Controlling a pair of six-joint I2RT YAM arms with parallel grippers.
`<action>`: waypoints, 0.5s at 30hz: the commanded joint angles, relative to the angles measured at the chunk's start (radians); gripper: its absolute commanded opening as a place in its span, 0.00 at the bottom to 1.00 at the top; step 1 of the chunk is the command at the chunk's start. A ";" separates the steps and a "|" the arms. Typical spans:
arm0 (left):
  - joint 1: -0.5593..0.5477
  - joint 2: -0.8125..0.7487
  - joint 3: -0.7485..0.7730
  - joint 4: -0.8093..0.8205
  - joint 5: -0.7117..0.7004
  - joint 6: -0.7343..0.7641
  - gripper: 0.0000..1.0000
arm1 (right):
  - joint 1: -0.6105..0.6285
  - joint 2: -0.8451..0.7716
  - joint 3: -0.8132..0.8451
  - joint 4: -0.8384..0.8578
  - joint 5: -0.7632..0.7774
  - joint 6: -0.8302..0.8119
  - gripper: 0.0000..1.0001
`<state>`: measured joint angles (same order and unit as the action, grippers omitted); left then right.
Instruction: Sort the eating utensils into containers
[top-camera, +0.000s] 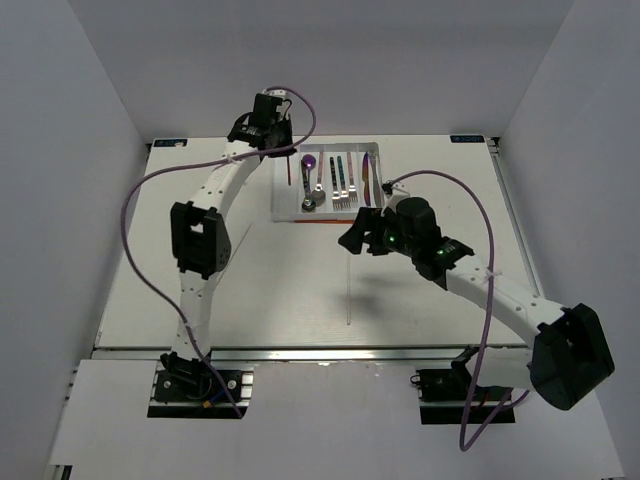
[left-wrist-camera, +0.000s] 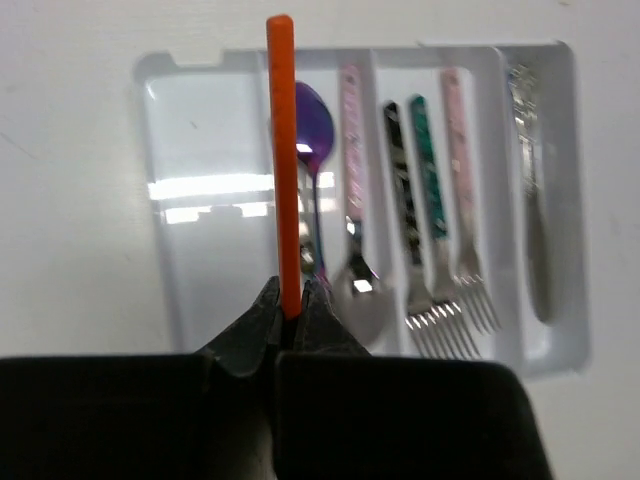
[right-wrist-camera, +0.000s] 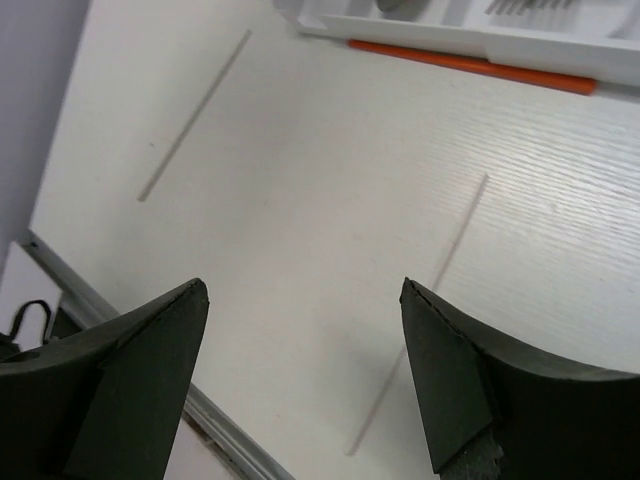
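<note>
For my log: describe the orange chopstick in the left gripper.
The orange chopstick is a slim, straight, plastic-looking stick with a blunt tip. The left gripper, shut, pinches one end; the rest points over the white tray, along the divider between its bare left compartment and the spoons. Nothing else visibly touches it.

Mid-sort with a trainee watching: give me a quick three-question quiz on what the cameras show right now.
1. True or false: the right gripper is shut.
2. What does the left gripper hold? A) nothing B) orange chopstick C) a fork
3. Fill in: the other orange chopstick lies on the table, ____ the white tray.
Key: 1 false; 2 B; 3 beside (outside it).
</note>
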<state>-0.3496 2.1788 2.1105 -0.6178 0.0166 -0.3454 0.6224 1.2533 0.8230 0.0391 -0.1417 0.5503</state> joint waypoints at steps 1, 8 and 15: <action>0.055 0.171 0.306 -0.312 -0.060 0.141 0.00 | 0.002 -0.061 0.024 -0.126 0.096 -0.102 0.83; 0.093 0.194 0.106 -0.016 0.092 0.151 0.04 | 0.002 -0.147 -0.076 -0.157 0.168 -0.136 0.89; 0.095 0.251 0.125 0.029 0.146 0.131 0.03 | 0.002 -0.120 -0.096 -0.147 0.151 -0.133 0.89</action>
<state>-0.2462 2.4649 2.2070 -0.6636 0.1108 -0.2176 0.6224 1.1213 0.7311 -0.1253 -0.0048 0.4351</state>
